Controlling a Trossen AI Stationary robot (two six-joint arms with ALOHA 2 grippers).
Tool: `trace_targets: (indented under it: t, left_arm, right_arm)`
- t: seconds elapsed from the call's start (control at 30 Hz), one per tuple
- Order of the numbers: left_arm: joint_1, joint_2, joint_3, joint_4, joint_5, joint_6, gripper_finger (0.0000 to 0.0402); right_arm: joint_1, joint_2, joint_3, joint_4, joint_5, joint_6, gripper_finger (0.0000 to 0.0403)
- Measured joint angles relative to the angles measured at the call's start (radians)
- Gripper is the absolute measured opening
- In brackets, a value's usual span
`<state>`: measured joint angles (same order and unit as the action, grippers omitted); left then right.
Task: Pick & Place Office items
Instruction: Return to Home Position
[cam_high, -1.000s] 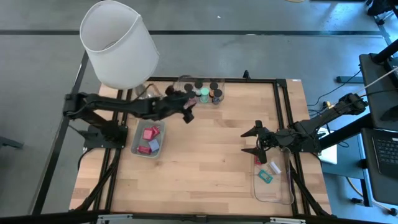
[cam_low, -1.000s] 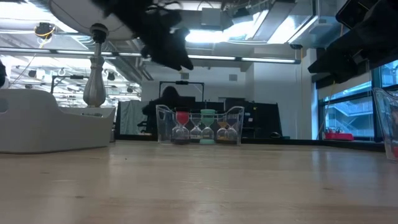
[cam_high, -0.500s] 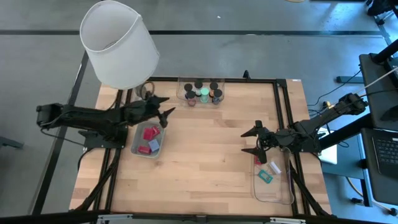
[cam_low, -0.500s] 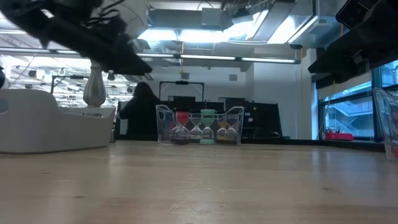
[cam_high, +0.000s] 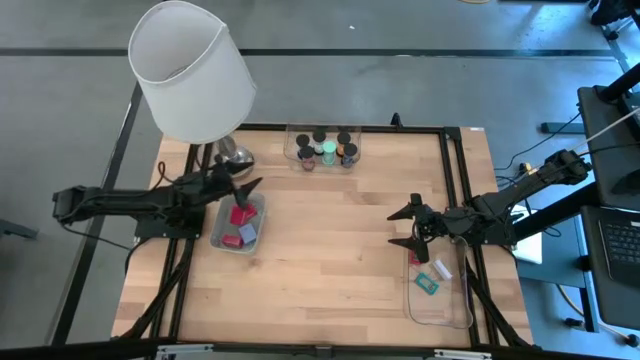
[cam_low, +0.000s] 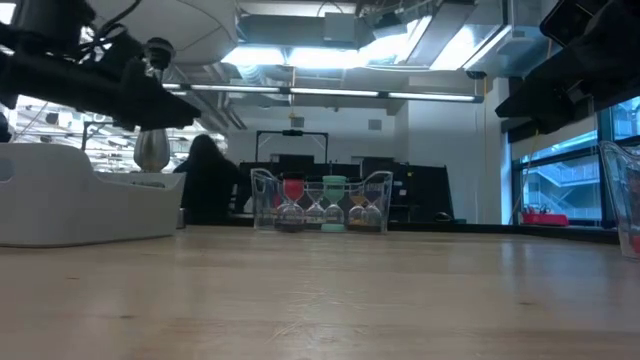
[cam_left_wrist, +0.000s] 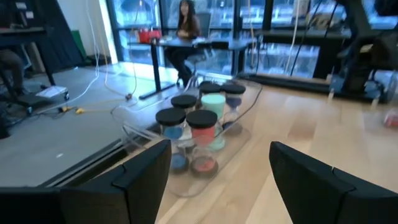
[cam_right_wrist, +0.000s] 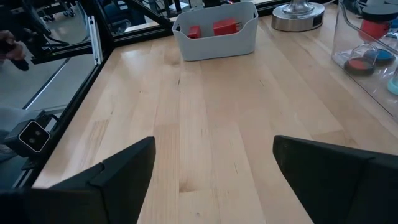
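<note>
The office items lie in three trays. Sand timers stand in a clear tray (cam_left_wrist: 249, 102) at the far edge. Red blocks (cam_high: 240, 216) lie in the left tray (cam_high: 222, 238). A teal clip lies in the clear tray (cam_high: 450, 312) at the right. My left gripper (cam_high: 250, 190) hangs open and empty over the left tray's far end, pointing level at the sand timers (cam_left_wrist: 200, 124). Open and empty as well, my right gripper (cam_high: 392, 229) hovers beside the right tray's far end and faces the red blocks (cam_right_wrist: 214, 28).
A big lamp with a white shade (cam_high: 190, 70) and a metal base (cam_high: 235, 157) stands at the far left corner, close to my left arm. Bare wooden table (cam_high: 330, 260) lies between the trays. A person sits in the room behind (cam_low: 205, 180).
My left gripper has drawn back from beside the far tray toward the table's left edge and sunk. It has tipped up to level and now hangs over the left tray. Its fingers have stayed open and carry nothing.
</note>
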<state>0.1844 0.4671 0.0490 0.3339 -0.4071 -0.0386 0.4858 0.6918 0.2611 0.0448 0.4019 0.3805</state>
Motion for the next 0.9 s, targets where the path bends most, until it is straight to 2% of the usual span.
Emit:
trace_targets:
  t: [0.1,0.3,0.47,0.67,0.9]
  left_arm:
    - [0.000,-0.080,-0.038,-0.002,0.005,0.000,0.0269]
    - [0.000,-0.182,-0.039,-0.142,-0.001,0.000,0.0269]
    - [0.000,-0.190,-0.039,-0.213,0.010,-0.016,0.0269]
    - [0.000,-0.190,-0.039,-0.201,0.016,-0.140,0.0269]
    - [0.000,-0.190,-0.039,-0.204,0.016,-0.158,0.0269]
  right_arm:
    - [0.000,0.000,0.000,0.000,0.000,0.000,0.0327]
    - [0.000,0.000,0.000,0.000,0.000,-0.003,0.0327]
    - [0.000,0.000,0.000,0.000,0.000,-0.003,0.0327]
    - [0.000,0.000,0.000,0.000,0.000,-0.002,0.0327]
    - [0.000,0.000,0.000,0.000,0.000,-0.002,0.0327]
